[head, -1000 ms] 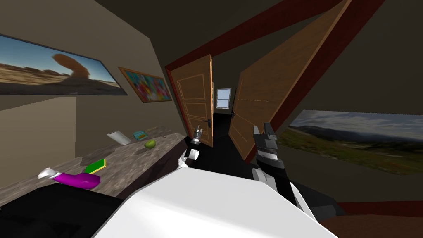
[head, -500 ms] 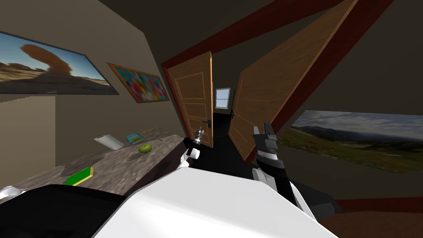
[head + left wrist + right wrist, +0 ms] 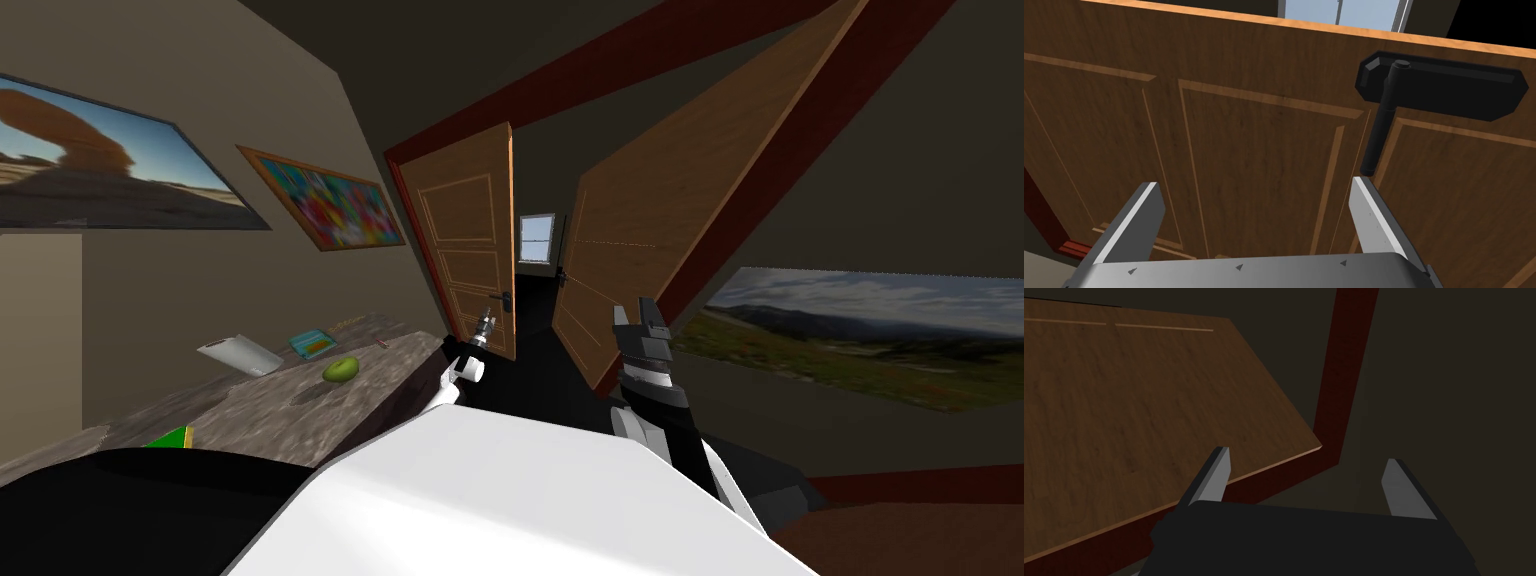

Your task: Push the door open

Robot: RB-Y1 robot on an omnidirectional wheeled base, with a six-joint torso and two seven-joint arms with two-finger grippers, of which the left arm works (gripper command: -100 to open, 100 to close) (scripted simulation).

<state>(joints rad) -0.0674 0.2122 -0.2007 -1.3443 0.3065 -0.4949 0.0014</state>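
Left gripper [image 3: 1255, 184] is held with fingers spread wide and nothing between them, aimed square at the left door leaf [image 3: 1249, 140]. One fingertip [image 3: 1358, 186] is just beside the free end of the black handle [image 3: 1380, 125]; contact cannot be told. Judged reason: the handle is being approached for a grasp, so the fingers are open. Right gripper [image 3: 1307, 455] is also wide and empty. It is raised well to the far side of the handle, facing the right door leaf [image 3: 1124, 398] and the red-brown frame [image 3: 1344, 378], and is judged parked clear.

The left door leaf stands upright with its long axis vertical; the shared slant is the camera's. Its panelled face is turned to the left gripper, and the handle edge points at the gap between the leaves. The lever lies along the face, pointing away from that edge. Beyond the handle, a window [image 3: 538, 238] is seen through the gap. The leaf is already partly swung.
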